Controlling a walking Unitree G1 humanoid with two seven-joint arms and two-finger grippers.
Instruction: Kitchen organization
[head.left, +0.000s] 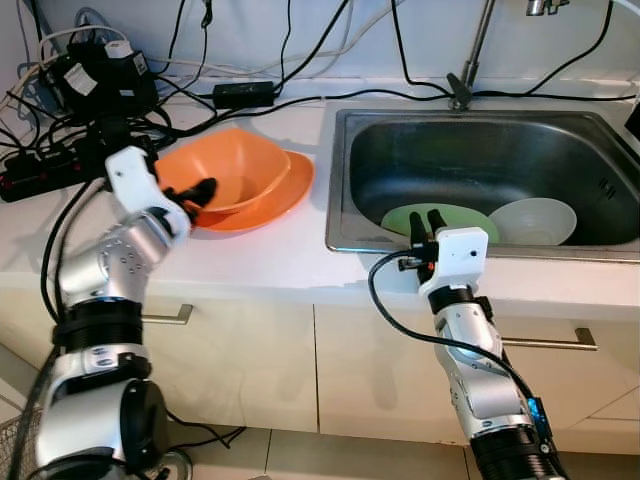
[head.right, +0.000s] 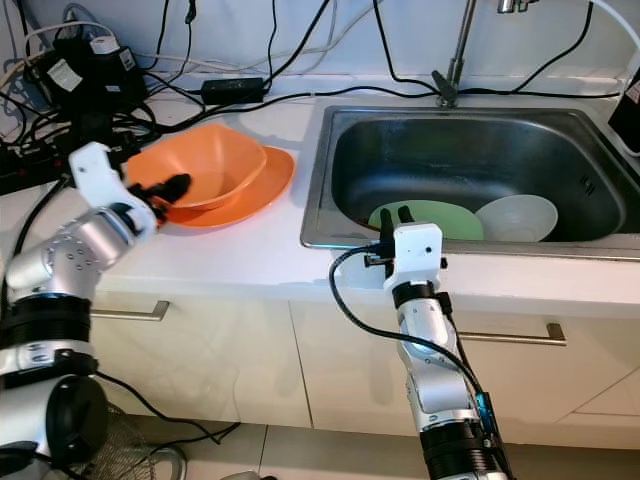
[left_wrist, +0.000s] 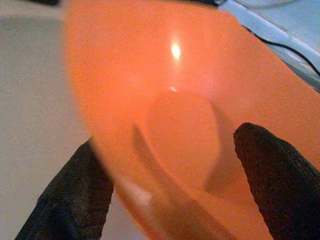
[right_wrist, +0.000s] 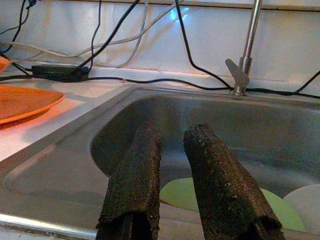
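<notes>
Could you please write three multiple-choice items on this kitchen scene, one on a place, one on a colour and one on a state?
1. Where does the green plate lie?
A. Inside the sink
B. On the countertop
C. Under the orange bowl

2. What colour is the plate under the bowl on the countertop?
A. Green
B. White
C. Orange

3. How does the left gripper stand to the orange bowl?
A. It hangs far from it
B. Its jaws straddle the bowl's rim, one finger inside, one outside
C. It presses the bowl upside down

Answers:
1. A, the green plate lies on the sink's floor beside a white bowl.
2. C, an orange plate sits beneath the orange bowl.
3. B, the left wrist view shows one finger inside and one outside the wall.
</notes>
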